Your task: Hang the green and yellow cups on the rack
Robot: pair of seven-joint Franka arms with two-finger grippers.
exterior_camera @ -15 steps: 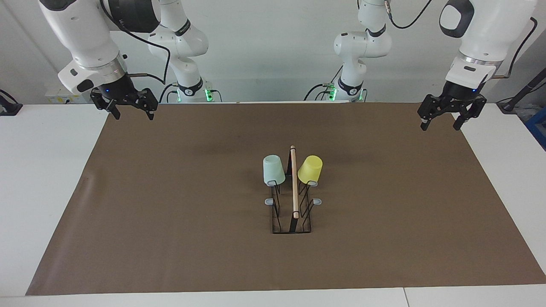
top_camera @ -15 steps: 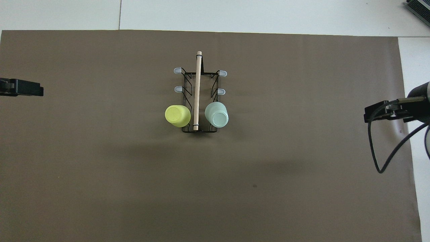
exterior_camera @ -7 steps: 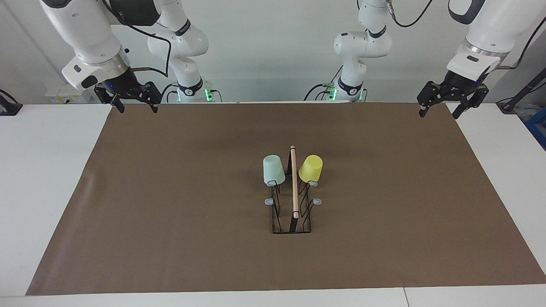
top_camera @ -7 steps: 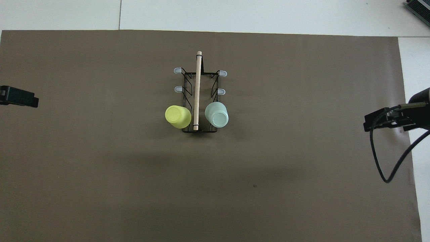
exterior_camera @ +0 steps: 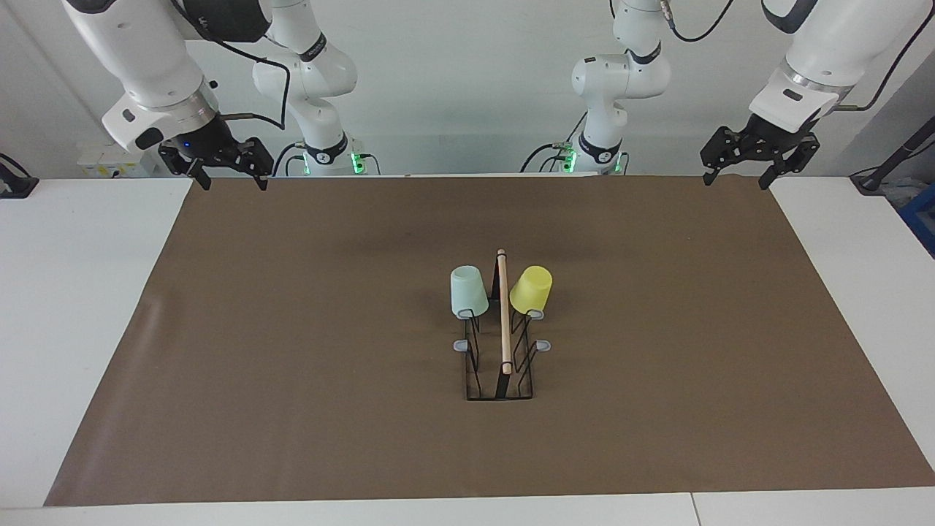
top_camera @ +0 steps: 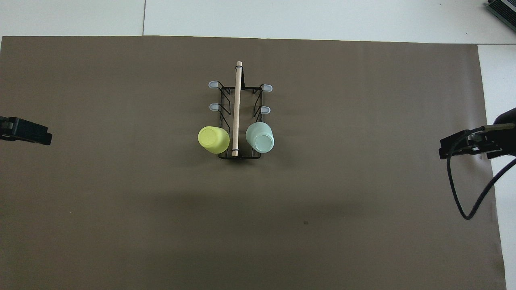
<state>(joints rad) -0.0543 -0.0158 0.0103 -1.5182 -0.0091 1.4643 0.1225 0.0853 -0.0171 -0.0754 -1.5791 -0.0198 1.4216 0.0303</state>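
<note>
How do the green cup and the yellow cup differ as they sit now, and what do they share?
Colour: the green cup is pale mint, the yellow cup bright yellow.
Side: the green cup hangs on the side of the rack toward the right arm's end of the table, the yellow cup on the side toward the left arm's end.
Shared: both are upside down on the prongs nearest the robots, alike in size and shape, with no pincer touching them.

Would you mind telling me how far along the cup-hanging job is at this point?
Done: the green cup and the yellow cup both sit upside down on the rack, on the pair of prongs nearest the robots. In hand: nothing; the left gripper and right gripper are open, empty, up over the mat's left and right edges. Left: apparently nothing.
</note>
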